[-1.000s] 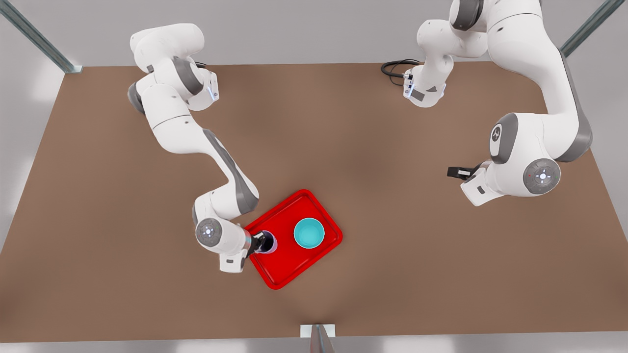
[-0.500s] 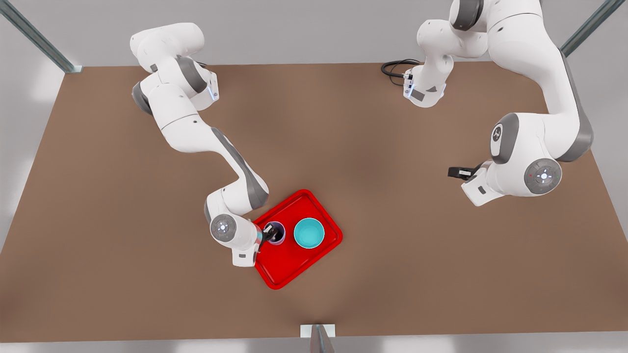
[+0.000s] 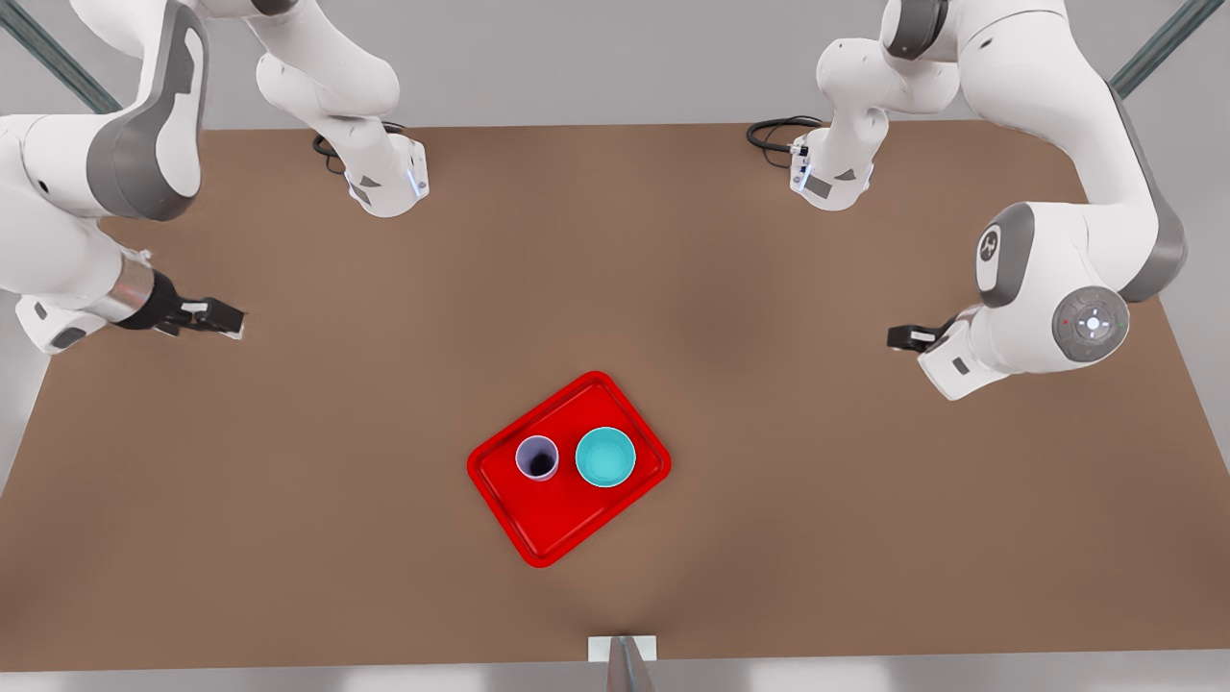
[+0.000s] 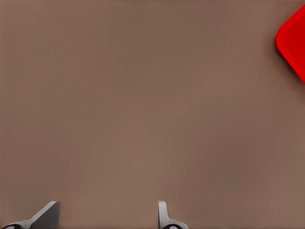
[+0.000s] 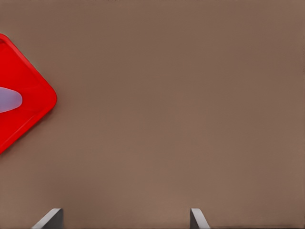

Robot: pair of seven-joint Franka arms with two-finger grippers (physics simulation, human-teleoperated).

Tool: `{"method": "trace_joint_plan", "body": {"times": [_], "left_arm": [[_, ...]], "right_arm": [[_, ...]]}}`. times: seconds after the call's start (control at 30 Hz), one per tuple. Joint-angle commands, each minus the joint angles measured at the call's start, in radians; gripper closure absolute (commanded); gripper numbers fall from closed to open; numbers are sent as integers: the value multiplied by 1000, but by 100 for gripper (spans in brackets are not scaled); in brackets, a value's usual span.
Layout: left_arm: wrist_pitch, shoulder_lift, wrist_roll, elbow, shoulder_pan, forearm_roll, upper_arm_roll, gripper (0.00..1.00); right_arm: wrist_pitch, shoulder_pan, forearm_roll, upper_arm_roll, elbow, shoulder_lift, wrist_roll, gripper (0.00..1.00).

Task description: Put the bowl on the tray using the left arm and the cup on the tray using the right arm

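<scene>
The red tray [image 3: 548, 533] lies near the table's front middle. On it stand the lavender cup [image 3: 537, 457] and, just to the front view's right of it, the teal bowl [image 3: 605, 457], both upright and free. My right gripper [image 3: 226, 317] hovers far off at the front view's left, open with nothing in it; its wrist view shows its fingertips [image 5: 52, 218] apart, a tray [image 5: 33, 102] corner and part of the cup [image 5: 7, 100]. My left gripper [image 3: 898, 336] waits at the front view's right, open and holding nothing. A tray [image 4: 293, 40] corner appears in its wrist view.
The brown table [image 3: 769, 529] spreads wide around the tray. Both arm bases [image 3: 384, 183] stand at the back edge, with a black cable [image 3: 769, 135] by the base on the front view's right. A metal post [image 3: 623, 663] rises at the front edge.
My right gripper has let go of the cup on the tray and pulled far back to the front view's left. The cup stays standing beside the bowl. The left arm barely shifted.
</scene>
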Motion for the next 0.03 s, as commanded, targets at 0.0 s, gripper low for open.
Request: {"method": "trace_joint_plan", "body": {"times": [0.0], "left_arm": [[0, 0, 0, 0, 0, 3, -1, 0]], "right_arm": [[-7, 13, 2, -1, 53, 48, -5, 0]]}}
